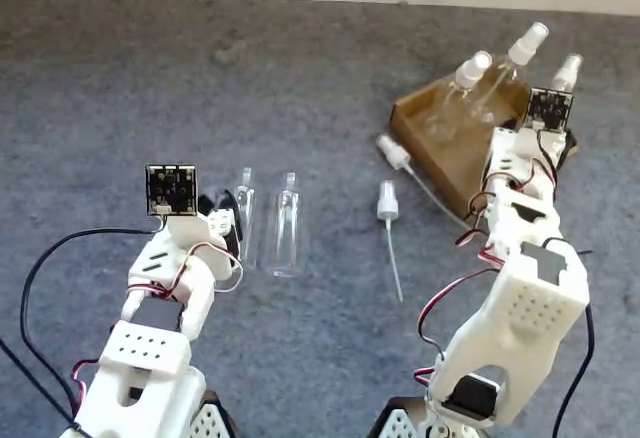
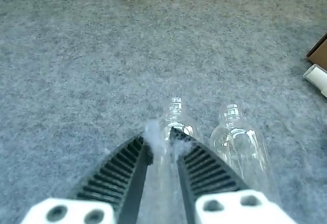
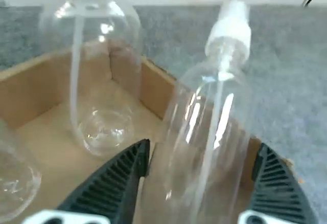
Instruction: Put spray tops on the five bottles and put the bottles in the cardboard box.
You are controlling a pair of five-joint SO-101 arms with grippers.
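Note:
Two clear bottles without tops lie side by side on the grey carpet. My left gripper (image 2: 162,139) is shut and empty above the left bottle (image 2: 176,115). The other bare bottle (image 1: 288,226) lies just right of it. Two loose spray tops lie further right, one (image 1: 388,202) with its tube trailing toward me, the other (image 1: 393,150) beside the cardboard box (image 1: 425,123). My right gripper (image 3: 202,155) is open around a spray-topped bottle (image 3: 214,111), tilted over the box's wall. Two more topped bottles (image 1: 470,83) (image 1: 515,53) lean in the box.
My right arm (image 1: 520,208) stretches over the near right corner of the box. Bare carpet lies to the far left and behind the bottles. The left arm's black cable (image 1: 45,258) loops on the carpet at the near left.

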